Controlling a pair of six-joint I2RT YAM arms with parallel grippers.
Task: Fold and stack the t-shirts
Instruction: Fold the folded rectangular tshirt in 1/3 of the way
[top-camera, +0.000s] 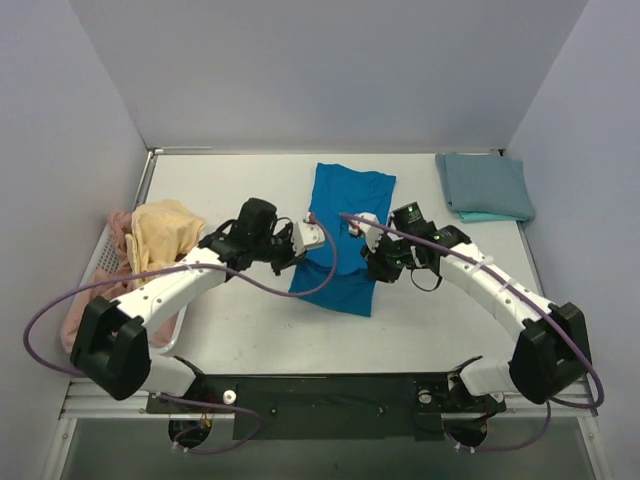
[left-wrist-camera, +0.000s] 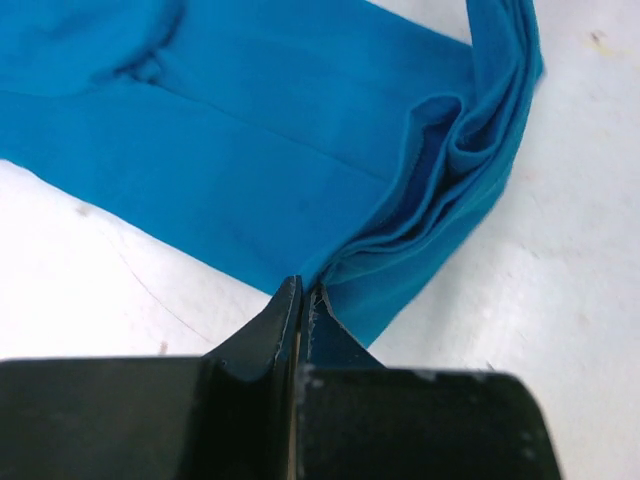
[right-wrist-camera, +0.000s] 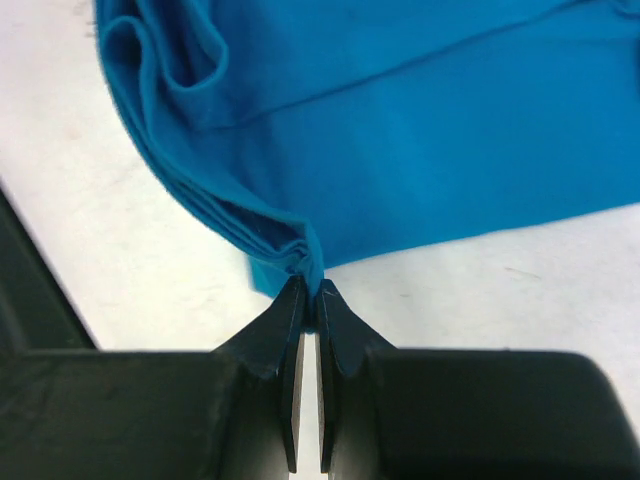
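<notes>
A bright blue t-shirt (top-camera: 345, 200) lies folded into a long strip in the middle of the table. My left gripper (top-camera: 308, 238) is shut on its left edge; the left wrist view shows the jaws (left-wrist-camera: 303, 292) pinching bunched layers of blue cloth (left-wrist-camera: 300, 150). My right gripper (top-camera: 372, 240) is shut on its right edge; the right wrist view shows the jaws (right-wrist-camera: 310, 290) pinching the gathered layers of the blue cloth (right-wrist-camera: 420, 130). A dull teal t-shirt (top-camera: 485, 187) lies folded at the back right. A pale yellow-orange t-shirt (top-camera: 165, 232) and a dusty pink one (top-camera: 82, 312) are heaped at the left.
The yellow-orange and pink shirts lie in a white basket (top-camera: 172, 335) at the table's left edge. Grey walls close in the table at the back and both sides. Purple cables loop from both arms.
</notes>
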